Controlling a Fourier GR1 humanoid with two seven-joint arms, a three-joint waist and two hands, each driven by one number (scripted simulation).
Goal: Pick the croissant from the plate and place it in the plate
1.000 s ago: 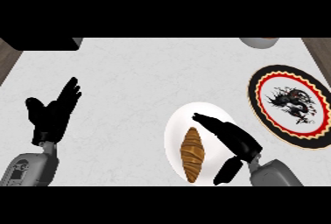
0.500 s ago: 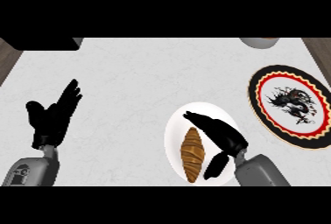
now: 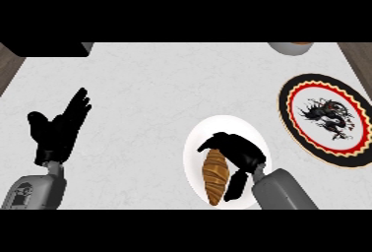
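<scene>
Right hand (image 3: pixel 236 151) sits over the white plate (image 3: pixel 240 125), fingers bent down at the upper end of the croissant (image 3: pixel 216 174) and thumb trailing along its right side; whether the fingers actually touch the pastry cannot be told. The croissant lies lengthwise on the white plate, resting flat on it, low in the view and right of centre. Left hand (image 3: pixel 58 130) rests open at the left, fingers straight and pointing up-view, while the dark patterned plate (image 3: pixel 327 118) sits apart at the right edge on the pale counter (image 3: pixel 167 88).
</scene>
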